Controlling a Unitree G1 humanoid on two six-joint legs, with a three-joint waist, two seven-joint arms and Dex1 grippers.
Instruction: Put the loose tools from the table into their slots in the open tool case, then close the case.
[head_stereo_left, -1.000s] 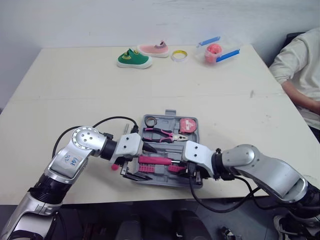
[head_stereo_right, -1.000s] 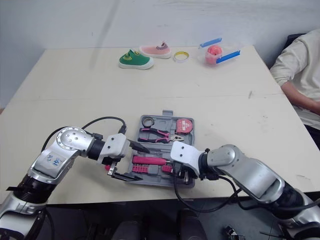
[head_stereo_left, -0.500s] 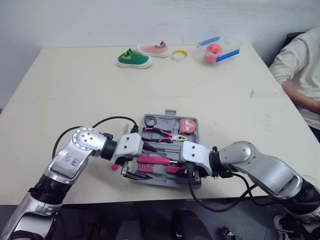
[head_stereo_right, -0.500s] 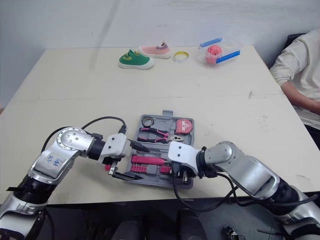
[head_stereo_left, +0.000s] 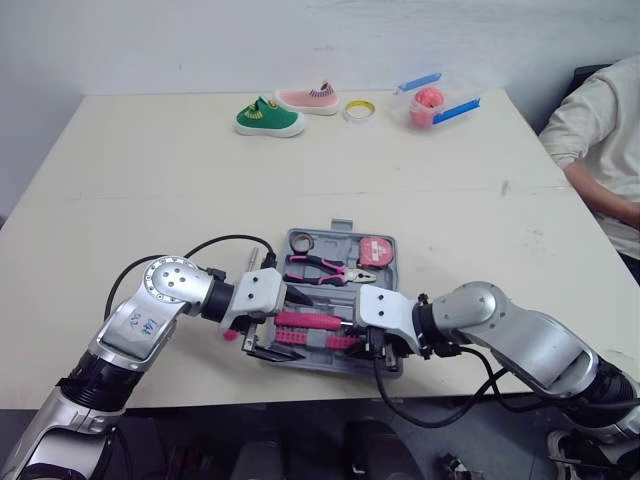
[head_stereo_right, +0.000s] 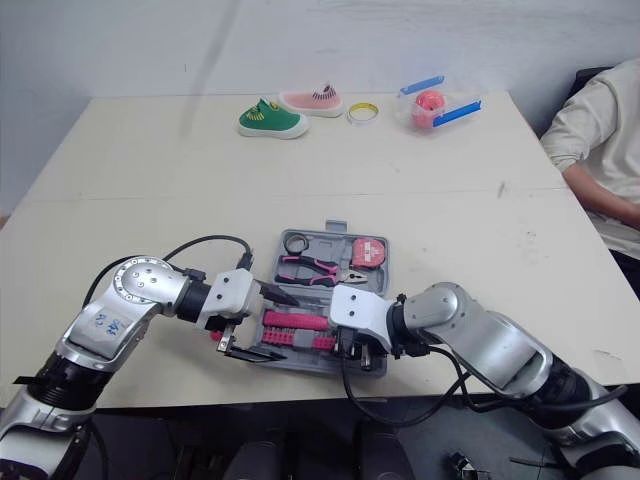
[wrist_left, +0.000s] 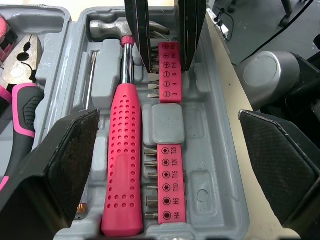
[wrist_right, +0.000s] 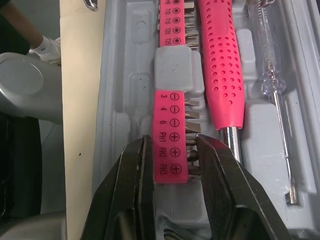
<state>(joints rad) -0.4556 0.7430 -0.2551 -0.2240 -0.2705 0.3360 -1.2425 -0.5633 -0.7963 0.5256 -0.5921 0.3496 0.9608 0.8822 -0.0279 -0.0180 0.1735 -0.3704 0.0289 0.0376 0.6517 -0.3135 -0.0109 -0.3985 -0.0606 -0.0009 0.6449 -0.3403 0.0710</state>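
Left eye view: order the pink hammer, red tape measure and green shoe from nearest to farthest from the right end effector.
1. Pink hammer, in the case's near half, beside the right end effector.
2. Red tape measure, in the case's far right corner.
3. Green shoe, near the table's far edge, toward the left.

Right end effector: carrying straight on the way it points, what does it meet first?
The pink bit holder in the case, directly ahead of the right end effector; it looks very close, though depth is unclear.
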